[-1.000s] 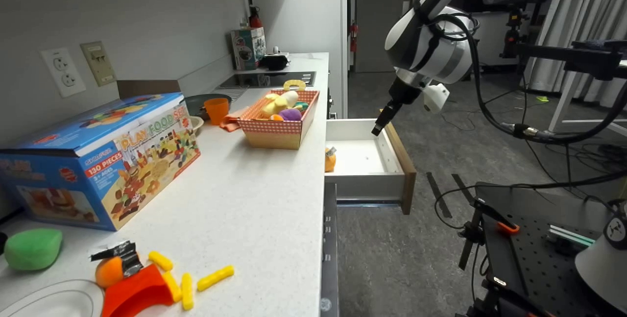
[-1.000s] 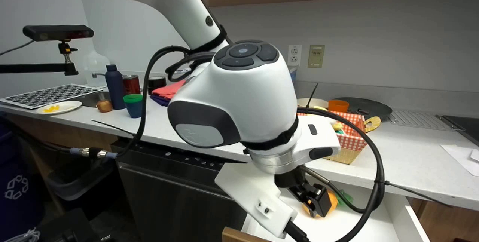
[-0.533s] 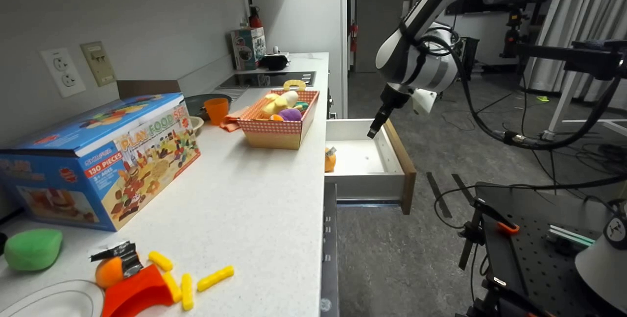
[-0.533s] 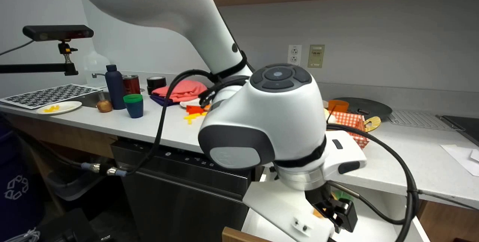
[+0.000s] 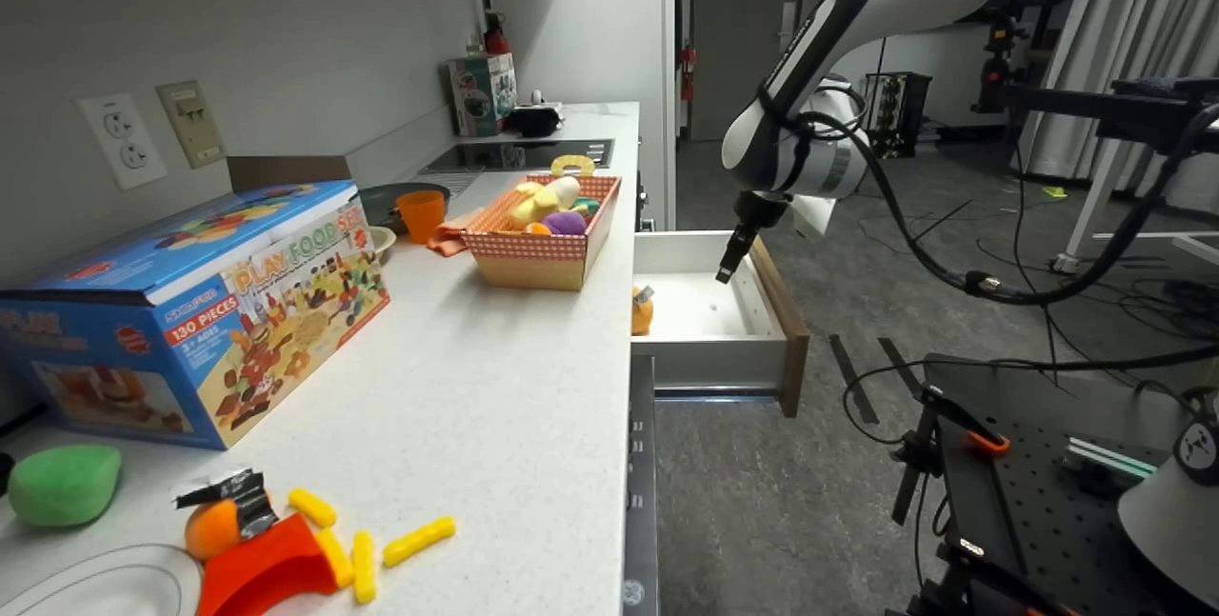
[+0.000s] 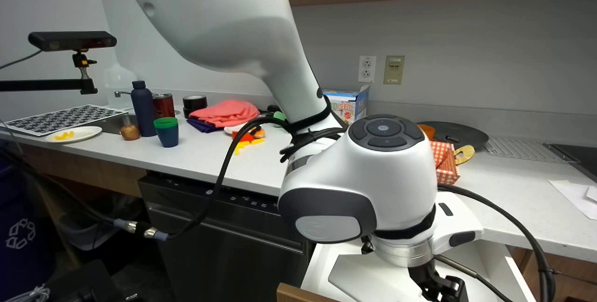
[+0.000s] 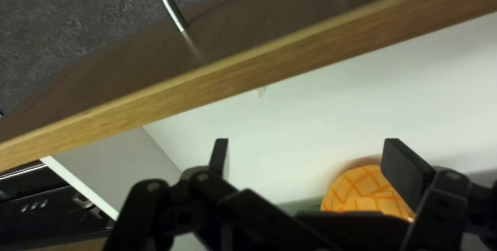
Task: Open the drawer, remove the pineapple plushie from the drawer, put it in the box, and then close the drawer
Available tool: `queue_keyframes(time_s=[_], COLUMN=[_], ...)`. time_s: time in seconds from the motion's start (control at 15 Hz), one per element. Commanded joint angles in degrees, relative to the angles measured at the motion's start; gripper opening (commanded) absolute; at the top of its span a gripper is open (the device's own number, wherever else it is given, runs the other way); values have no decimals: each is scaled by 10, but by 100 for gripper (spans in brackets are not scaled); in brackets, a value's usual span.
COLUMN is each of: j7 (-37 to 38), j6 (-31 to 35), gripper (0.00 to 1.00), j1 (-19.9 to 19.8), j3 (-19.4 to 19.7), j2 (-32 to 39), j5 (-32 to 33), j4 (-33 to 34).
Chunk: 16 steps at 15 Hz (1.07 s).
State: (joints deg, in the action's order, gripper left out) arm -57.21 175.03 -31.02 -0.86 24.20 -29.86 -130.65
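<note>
The drawer (image 5: 790, 335) stands pulled out, with a wooden front and a white inside. On its floor lies the pineapple plushie (image 7: 359, 189), orange with a lattice pattern; a sliver of green shows beside it. An exterior view catches only part of the plushie (image 5: 643, 313) past the counter edge. My gripper (image 7: 304, 154) is open above the drawer with nothing held; the right-hand finger in the wrist view overlaps part of the plushie, and contact cannot be judged. In an exterior view the gripper (image 5: 726, 273) points down over the drawer. The box (image 5: 529, 264), with a red checked rim, holds several toys on the counter.
The white counter (image 5: 495, 387) runs above the drawer. A blue play-food carton (image 5: 200, 311), an orange cup (image 5: 421, 216) and loose yellow pieces (image 5: 364, 566) lie on it. A metal handle (image 7: 169, 0) sticks out from the drawer front. A dishwasher (image 6: 224, 246) adjoins the drawer.
The arm has lowered, and in an exterior view it has shifted right and down, with the gripper now pointing more steeply downward. Drawer, plushie and box have stayed put.
</note>
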Motion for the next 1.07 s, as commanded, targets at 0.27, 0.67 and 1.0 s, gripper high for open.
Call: queue_keyframes(time_s=[0.27,0.67,1.0], j7=[52,211,376], j6=[-75,-100,-174], gripper=[100,100,100], j1=[63,107,177], j3=[92,166,273], j2=[44,56,50], j5=[62,224,427], j4=[52,60,62])
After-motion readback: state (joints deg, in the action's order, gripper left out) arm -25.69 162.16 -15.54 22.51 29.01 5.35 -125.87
